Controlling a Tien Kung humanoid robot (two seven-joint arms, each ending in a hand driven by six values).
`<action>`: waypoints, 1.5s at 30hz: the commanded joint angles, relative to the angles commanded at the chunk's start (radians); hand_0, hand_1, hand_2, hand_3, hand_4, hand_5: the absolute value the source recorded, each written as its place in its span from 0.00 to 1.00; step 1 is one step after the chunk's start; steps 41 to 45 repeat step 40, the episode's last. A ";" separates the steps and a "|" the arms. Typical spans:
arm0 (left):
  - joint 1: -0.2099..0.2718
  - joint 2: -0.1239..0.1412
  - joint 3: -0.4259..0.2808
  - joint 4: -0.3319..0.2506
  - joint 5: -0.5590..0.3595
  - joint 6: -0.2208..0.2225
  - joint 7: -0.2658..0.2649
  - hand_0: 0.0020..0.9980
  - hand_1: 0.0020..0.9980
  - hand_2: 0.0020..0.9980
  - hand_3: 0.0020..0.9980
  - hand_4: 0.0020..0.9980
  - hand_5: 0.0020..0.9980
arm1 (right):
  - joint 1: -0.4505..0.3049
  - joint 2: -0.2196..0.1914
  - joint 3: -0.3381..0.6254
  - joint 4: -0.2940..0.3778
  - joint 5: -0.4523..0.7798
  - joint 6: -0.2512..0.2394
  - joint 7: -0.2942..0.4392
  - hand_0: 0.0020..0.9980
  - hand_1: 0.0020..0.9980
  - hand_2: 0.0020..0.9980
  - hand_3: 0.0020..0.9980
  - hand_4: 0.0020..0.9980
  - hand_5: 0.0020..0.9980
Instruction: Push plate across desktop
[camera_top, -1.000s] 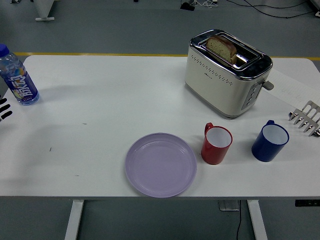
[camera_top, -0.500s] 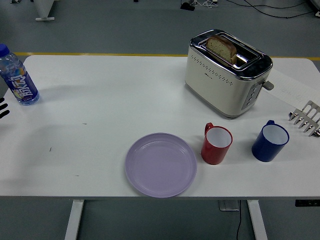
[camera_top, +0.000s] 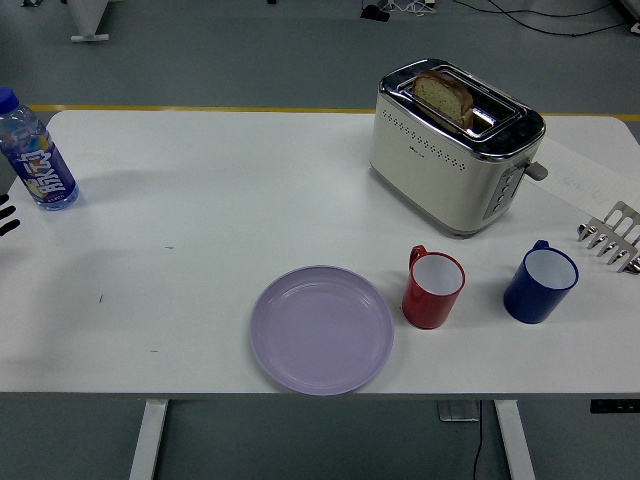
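Observation:
A lilac plate lies flat on the white table, near its front edge and a little left of centre. Nothing touches it. A sliver of my black left hand shows at the picture's left edge, far from the plate, beside the bottle. My right hand is out of view; a metal rack stands on the table at the right edge, well right of the plate.
A red mug stands just right of the plate, a blue mug further right. A cream toaster with a bread slice stands behind them. A plastic bottle stands at the far left.
My left hand has hardly moved. The plate and the other things have not moved.

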 joint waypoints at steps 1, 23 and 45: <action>0.000 0.000 0.001 0.000 0.000 0.000 0.000 0.70 0.74 0.72 0.65 0.55 1.00 | 0.000 0.000 0.000 0.000 0.000 0.000 -0.001 0.56 0.55 0.68 0.59 0.28 0.30; -0.005 -0.002 0.034 0.002 -0.004 0.006 -0.017 0.70 0.74 0.71 0.65 0.55 1.00 | -0.016 -0.001 -0.007 0.003 0.019 -0.007 -0.005 0.56 0.55 0.68 0.59 0.28 0.30; -0.004 0.006 0.042 0.000 -0.003 0.003 -0.028 0.70 0.74 0.71 0.65 0.55 1.00 | -0.017 -0.001 -0.013 0.000 0.032 -0.011 0.002 0.56 0.55 0.68 0.59 0.28 0.30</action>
